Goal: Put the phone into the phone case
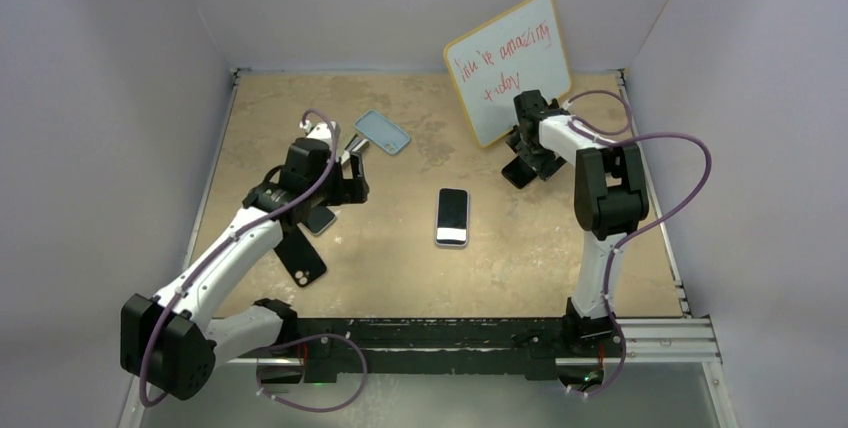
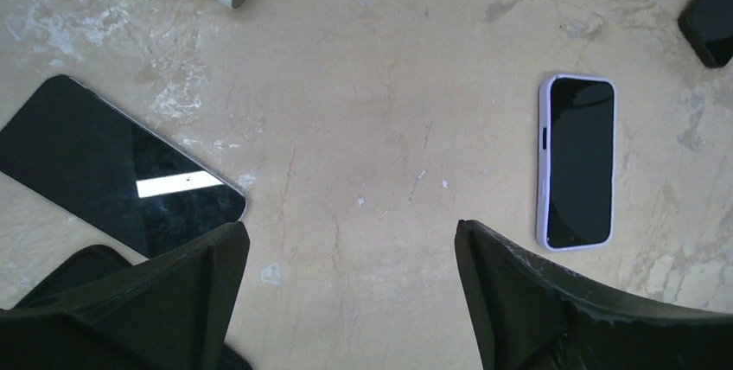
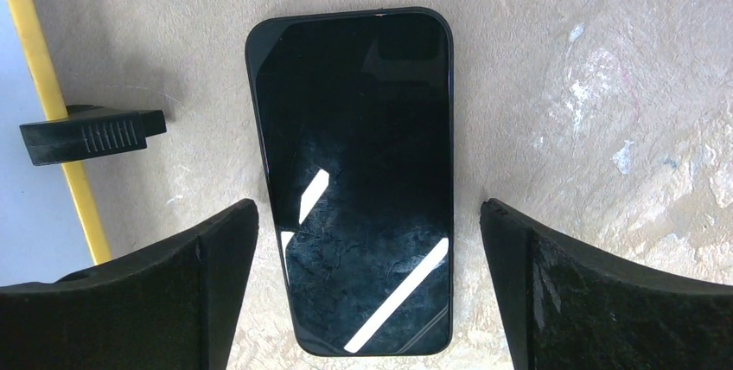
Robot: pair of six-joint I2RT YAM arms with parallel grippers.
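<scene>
While wide-jawed, right hand point(image 3: 365, 207) astride phone point(image 3: 354, 111).

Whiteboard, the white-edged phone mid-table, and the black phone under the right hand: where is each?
whiteboard point(image 1: 508, 68): top view, middle of its white face.
white-edged phone point(image 1: 452, 210): top view, centre of its screen.
black phone point(image 3: 354, 180): right wrist view, centre of its glass.

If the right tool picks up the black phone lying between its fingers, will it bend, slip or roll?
The black phone is probably stiff: its outline looks straight. Its glossy face shows sharp reflections, so it may slip. Lying flat on the table, it should slide, not roll, and offers the open right tool only thin edges.
</scene>
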